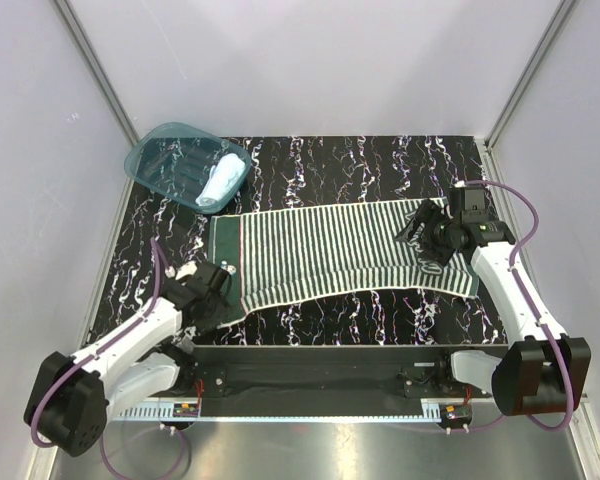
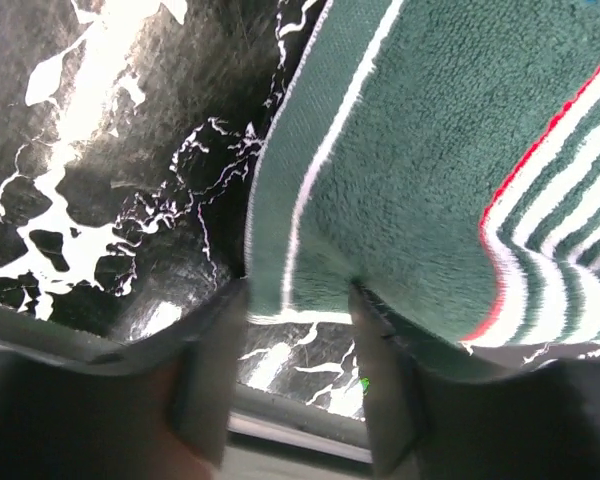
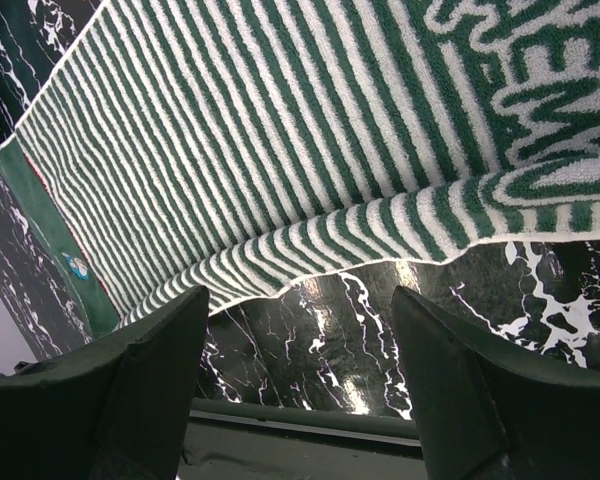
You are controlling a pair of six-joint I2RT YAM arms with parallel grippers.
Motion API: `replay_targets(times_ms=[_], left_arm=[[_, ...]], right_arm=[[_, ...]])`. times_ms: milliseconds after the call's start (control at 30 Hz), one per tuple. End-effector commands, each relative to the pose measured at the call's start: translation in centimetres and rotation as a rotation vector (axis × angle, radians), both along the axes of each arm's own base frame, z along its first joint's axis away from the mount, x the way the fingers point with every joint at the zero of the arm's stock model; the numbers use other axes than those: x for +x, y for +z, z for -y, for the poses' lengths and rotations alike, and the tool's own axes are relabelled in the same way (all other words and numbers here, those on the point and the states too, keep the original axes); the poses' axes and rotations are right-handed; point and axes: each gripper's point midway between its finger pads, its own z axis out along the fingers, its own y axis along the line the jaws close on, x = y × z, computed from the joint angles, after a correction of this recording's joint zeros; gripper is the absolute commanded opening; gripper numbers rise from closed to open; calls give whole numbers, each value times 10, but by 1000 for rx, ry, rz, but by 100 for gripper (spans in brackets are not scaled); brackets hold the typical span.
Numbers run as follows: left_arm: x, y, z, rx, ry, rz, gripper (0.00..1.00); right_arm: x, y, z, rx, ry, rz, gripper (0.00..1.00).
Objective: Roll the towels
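Note:
The green-and-white striped towel (image 1: 340, 250) lies flat across the black marbled table, its lettered end at the right. My left gripper (image 1: 220, 285) is at its near left corner. In the left wrist view the plain green hem (image 2: 280, 200) reaches between the fingertips of that gripper (image 2: 298, 300), whose jaws stand partly apart, and the right finger lies over the cloth. My right gripper (image 1: 420, 235) hovers over the lettered end (image 3: 540, 110), open wide (image 3: 300, 300), with only table between its fingers. The pale blue towel (image 1: 218, 185) lies rolled in a basin.
A teal plastic basin (image 1: 155, 160) stands at the back left corner of the table. White walls with metal posts close in the back and both sides. A dark rail (image 1: 320, 355) runs along the table's near edge between the arm bases.

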Motion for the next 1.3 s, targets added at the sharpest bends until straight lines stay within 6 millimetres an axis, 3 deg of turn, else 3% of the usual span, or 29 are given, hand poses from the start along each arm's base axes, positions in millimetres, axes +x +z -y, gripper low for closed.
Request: replay_targets(times_ms=[0, 33, 67, 133, 167, 233, 300, 367, 467, 533, 733, 833, 1000, 1267], left_arm=[[14, -2, 2, 24, -48, 41, 41], [15, -3, 3, 24, -62, 40, 35], [21, -1, 8, 7, -80, 60, 17], [24, 1, 13, 0, -119, 68, 5], [25, 4, 16, -14, -131, 71, 0], [30, 12, 21, -30, -164, 89, 0], [28, 23, 25, -41, -201, 90, 0], [33, 52, 28, -58, -223, 128, 0], [39, 93, 26, -59, -269, 188, 0], [38, 105, 24, -56, -316, 199, 0], [22, 108, 27, -145, -399, 175, 0], [19, 108, 22, -140, -414, 176, 0], [23, 117, 16, -127, -448, 195, 0], [29, 121, 21, -192, -482, 220, 0]], right_arm=[[3, 12, 5, -34, -4, 25, 81], [5, 12, 8, -36, -21, 24, 81], [5, 11, 9, -29, -29, 15, 81], [8, 9, 10, 27, -28, 3, 81], [10, 8, 20, 50, -62, -7, 81], [11, 5, 31, 81, -89, -27, 80], [7, 2, 54, 55, -166, -48, 80], [5, 4, 77, -11, -253, -45, 80], [-1, 1, 93, -46, -352, -65, 80], [-8, -13, 97, -26, -398, -114, 80], [-36, -60, 107, 71, -532, -276, 76], [-43, -74, 117, 82, -599, -296, 75], [-60, -85, 140, 35, -704, -346, 59], [-79, -93, 172, -41, -812, -399, 68]])
